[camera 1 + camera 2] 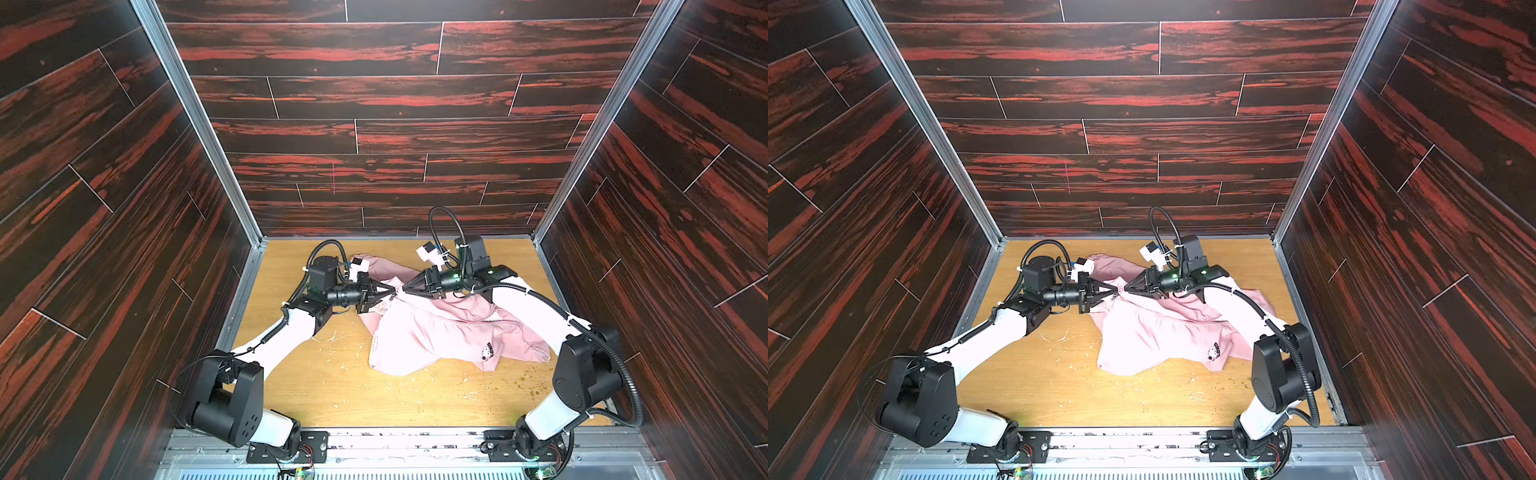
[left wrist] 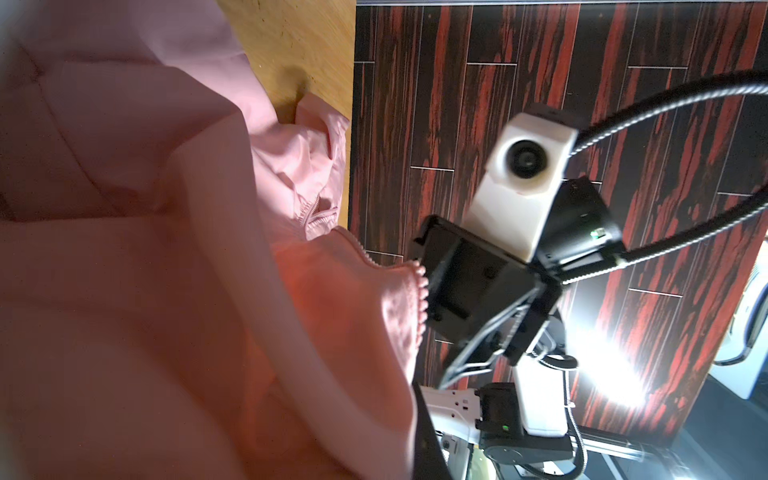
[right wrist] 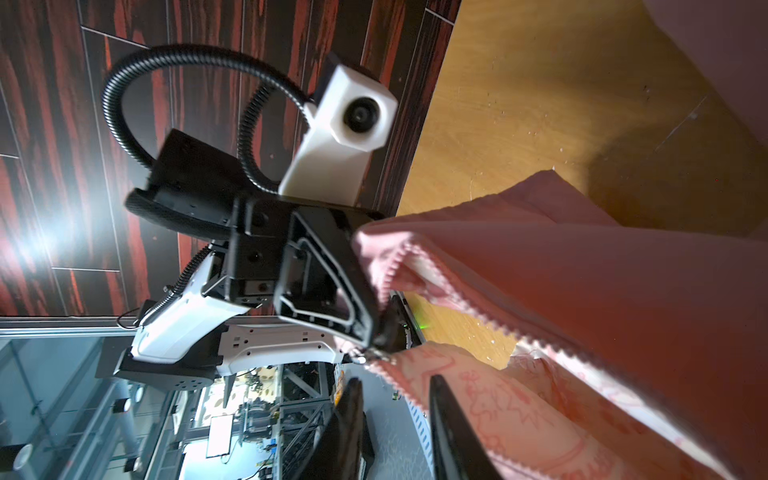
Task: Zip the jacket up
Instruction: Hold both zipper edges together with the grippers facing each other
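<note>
The light pink jacket [image 1: 436, 332] [image 1: 1154, 332] lies crumpled and unzipped on the table, its small dark-and-white logo [image 1: 486, 353] near the front right. My left gripper [image 1: 394, 292] [image 1: 1116, 294] is shut on a raised end of the zipper edge, where a small metal piece [image 3: 362, 356] shows at its tip. In the left wrist view fabric [image 2: 166, 249] hides most of that gripper [image 2: 417, 419]. My right gripper [image 1: 404, 289] [image 3: 395, 424] faces it tip to tip and is open. A toothed zipper edge [image 3: 449, 299] lies across one of its fingers [image 3: 449, 428].
The wooden table [image 1: 332, 395] carries scattered crumbs [image 1: 536, 384] near the front right. Dark red plank walls [image 1: 374, 137] close in the back and both sides. A metal rail [image 1: 415, 444] with both arm bases runs along the front.
</note>
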You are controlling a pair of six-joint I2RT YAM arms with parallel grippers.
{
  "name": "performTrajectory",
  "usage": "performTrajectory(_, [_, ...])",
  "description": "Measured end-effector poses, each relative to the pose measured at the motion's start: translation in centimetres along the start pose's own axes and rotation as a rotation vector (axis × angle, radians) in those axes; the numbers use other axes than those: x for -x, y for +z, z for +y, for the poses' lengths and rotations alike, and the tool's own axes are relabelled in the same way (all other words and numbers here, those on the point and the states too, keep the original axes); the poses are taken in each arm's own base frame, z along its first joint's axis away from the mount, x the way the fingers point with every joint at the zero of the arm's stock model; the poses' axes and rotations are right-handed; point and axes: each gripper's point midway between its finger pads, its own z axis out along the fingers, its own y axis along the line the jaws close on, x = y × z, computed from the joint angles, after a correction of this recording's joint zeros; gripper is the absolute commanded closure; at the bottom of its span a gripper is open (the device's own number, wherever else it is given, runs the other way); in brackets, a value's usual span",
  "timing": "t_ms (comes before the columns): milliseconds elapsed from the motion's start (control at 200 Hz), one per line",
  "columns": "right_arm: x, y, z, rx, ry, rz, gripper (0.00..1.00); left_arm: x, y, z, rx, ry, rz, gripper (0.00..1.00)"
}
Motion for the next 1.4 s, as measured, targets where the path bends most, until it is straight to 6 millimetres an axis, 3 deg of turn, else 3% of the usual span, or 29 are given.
performTrajectory(526, [0.2,0.5,1.4,0.077,-0.058,0.001,0.68,-0.1,0.1,0.0,-0.003,-0.057,0.02,1.0])
performTrajectory(832, [0.2,0.5,1.4,0.078,-0.058,0.002,0.6,0.0,0.1,-0.5,-0.009,-0.054,0.021,1.0])
performTrajectory(1403, [-0.1,1.5,1.7,0.087,-0.059,0.027,0.67,0.1,0.2,-0.6,-0.01,-0.061,0.023,1.0])
